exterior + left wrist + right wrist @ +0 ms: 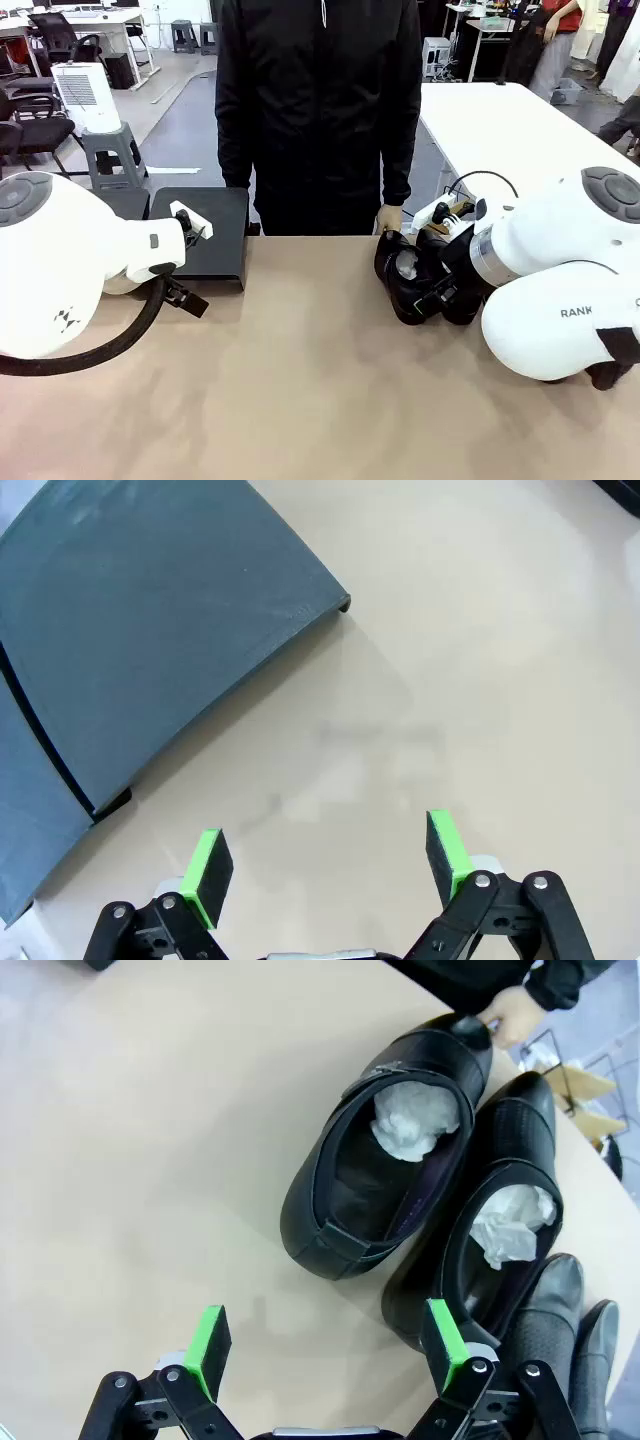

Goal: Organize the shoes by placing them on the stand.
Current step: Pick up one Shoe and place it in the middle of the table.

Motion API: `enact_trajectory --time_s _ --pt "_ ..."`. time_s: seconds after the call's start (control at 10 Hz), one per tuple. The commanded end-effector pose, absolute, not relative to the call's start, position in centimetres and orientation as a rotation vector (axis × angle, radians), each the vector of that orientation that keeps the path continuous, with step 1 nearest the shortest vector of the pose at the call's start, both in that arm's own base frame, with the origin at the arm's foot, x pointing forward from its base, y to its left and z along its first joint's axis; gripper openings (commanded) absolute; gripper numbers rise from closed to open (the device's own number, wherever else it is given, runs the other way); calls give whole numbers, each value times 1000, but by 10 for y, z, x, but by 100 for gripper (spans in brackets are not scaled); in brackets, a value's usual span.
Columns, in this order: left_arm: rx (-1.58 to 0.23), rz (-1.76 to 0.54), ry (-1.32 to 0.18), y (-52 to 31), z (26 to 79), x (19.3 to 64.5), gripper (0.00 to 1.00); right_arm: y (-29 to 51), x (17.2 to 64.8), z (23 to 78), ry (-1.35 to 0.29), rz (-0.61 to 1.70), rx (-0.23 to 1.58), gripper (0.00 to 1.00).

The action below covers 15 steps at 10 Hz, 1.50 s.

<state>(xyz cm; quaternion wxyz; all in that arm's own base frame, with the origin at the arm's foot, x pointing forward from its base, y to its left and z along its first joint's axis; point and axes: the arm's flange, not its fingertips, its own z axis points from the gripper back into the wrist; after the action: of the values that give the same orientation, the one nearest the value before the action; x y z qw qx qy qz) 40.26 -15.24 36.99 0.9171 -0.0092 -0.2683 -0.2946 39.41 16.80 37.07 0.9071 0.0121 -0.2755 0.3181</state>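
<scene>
1. Tan tabletop (300,400) stretches across a workshop room. A person in a black jacket (320,110) stands at its far edge, and a white table (510,130) lies behind on the right.
2. A low, matte black, bench-like stand (205,235) sits at the far left of the tabletop, close to the left arm. In the left wrist view its flat top and rounded edge (150,630) take up the upper left.
3. Several glossy black leather dress shoes (410,280) cluster at the far right, well apart from the stand and close to the right arm.
4. In the right wrist view two of them lie side by side and touching, openings up. One is a smooth strapped shoe (380,1150), the other a perforated shoe (490,1230), and crumpled white paper sits inside each. More dark shoes (560,1330) lie just beside the perforated one.
5. The person's hand (510,1015) is at the toe of the strapped shoe; whether it touches cannot be told.
6. The left gripper (325,855) has its green pads spread wide over bare tabletop, near the stand's corner, and holds nothing.
7. The right gripper (325,1345) is likewise spread wide, with tabletop between its pads. One pad overlaps the perforated shoe's heel in the view, and contact there cannot be judged.
</scene>
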Motion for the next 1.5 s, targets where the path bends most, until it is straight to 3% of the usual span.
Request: enact_trajectory --time_s 0.0,1.4 --pt "-19 -606 -552 -152 370 403 100 168 394 371 -569 657 25 100" --pt "-18 -609 -552 -153 370 402 100 168 394 371 -569 657 24 100"
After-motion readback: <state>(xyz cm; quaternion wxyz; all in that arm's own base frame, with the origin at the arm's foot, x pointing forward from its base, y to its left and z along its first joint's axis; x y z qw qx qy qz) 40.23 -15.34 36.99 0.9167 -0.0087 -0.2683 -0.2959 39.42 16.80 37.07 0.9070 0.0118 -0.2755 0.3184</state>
